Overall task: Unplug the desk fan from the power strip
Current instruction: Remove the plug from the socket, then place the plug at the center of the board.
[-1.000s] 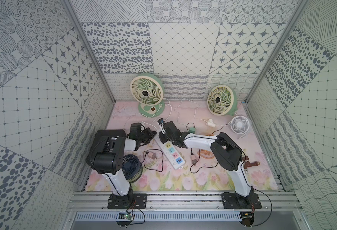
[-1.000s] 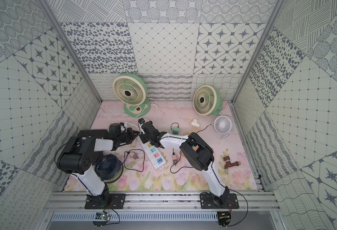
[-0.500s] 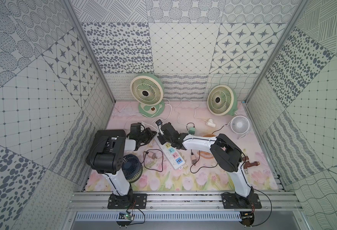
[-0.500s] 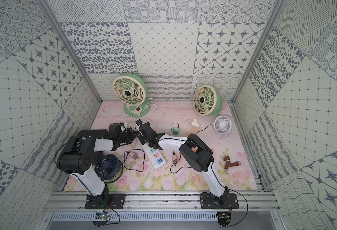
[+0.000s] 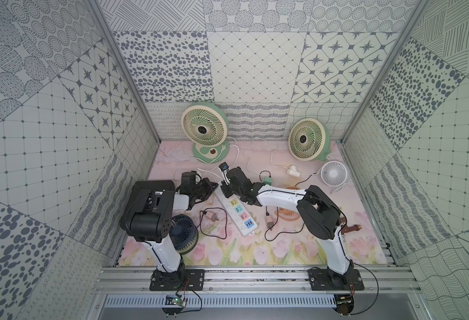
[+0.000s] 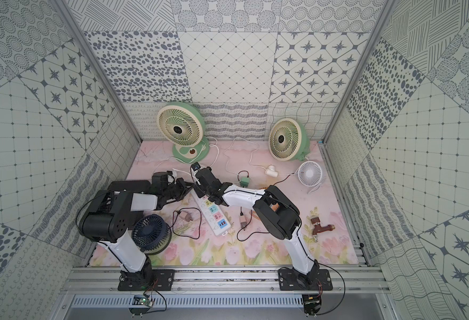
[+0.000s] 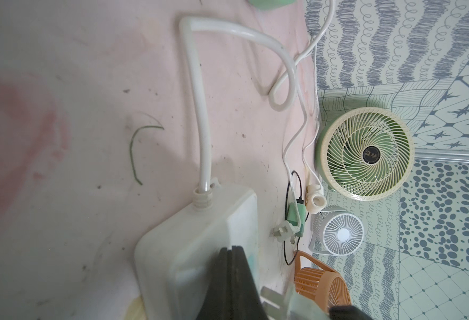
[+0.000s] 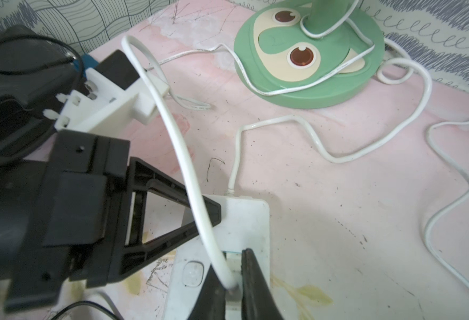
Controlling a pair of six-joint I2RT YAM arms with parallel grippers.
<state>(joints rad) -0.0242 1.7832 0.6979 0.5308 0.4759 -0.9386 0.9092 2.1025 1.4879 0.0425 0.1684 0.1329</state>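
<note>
The right gripper point(image 8: 234, 288) is clamped narrow on a white plug point(image 8: 233, 263) seated in the power strip point(image 5: 240, 213). The plug's white cord point(image 8: 183, 166) arches up and away from it. The left gripper point(image 7: 232, 252), jaws pressed together and holding nothing, sets its tips on the strip's cord end.

The one strip lies flat on the worktop point(image 5: 297, 249) between the two arms. Its long axis runs diagonally, with the cord end toward the far left and the bright blue USB end toward the near right. Four coloured sections show along it.

Five fans stand around it: two green-and-cream ones point(image 5: 204, 128) point(image 5: 306, 138), one white point(image 5: 333, 173), one dark blue point(image 5: 182, 234), and one orange point(image 5: 288, 216) partly under the right arm.
</note>
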